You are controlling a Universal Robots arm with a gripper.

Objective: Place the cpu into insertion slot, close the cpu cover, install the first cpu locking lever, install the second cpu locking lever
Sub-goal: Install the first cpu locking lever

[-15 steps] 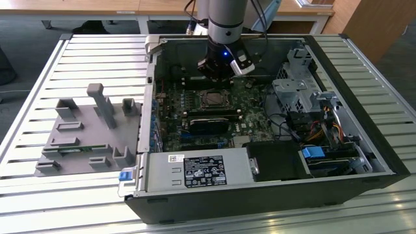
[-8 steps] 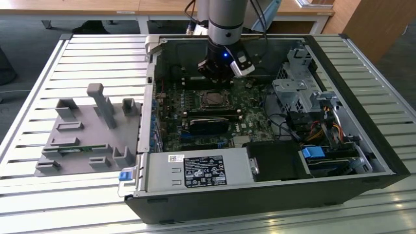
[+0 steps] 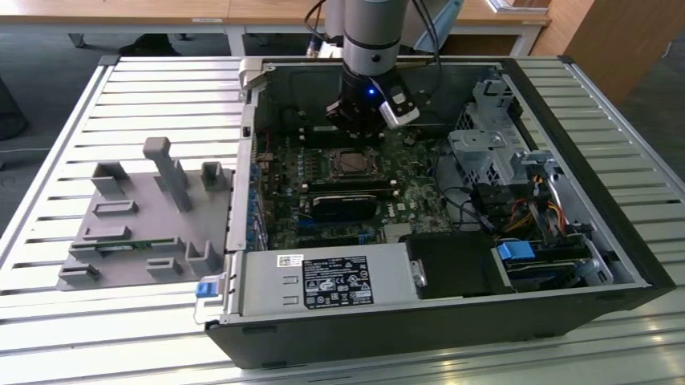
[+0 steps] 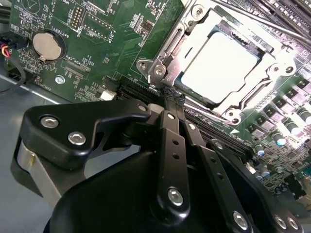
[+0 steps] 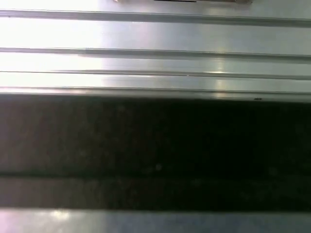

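Cpu [image 4: 221, 65] seated in slot, cover [image 4: 194, 29] down over it, just beyond the fingers [image 4: 171, 97], which are pinched closed and empty. Lever stage: keep tips low, press sideways steadily.

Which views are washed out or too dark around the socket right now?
In the second wrist view, glare bleaches the cpu face to near white, and the cover frame around it shines; the gripper body in front is dark and soft. In the exterior view, the socket is evenly lit but dim inside the case. In the first wrist view, bright streaked bands sit above a nearly black band.
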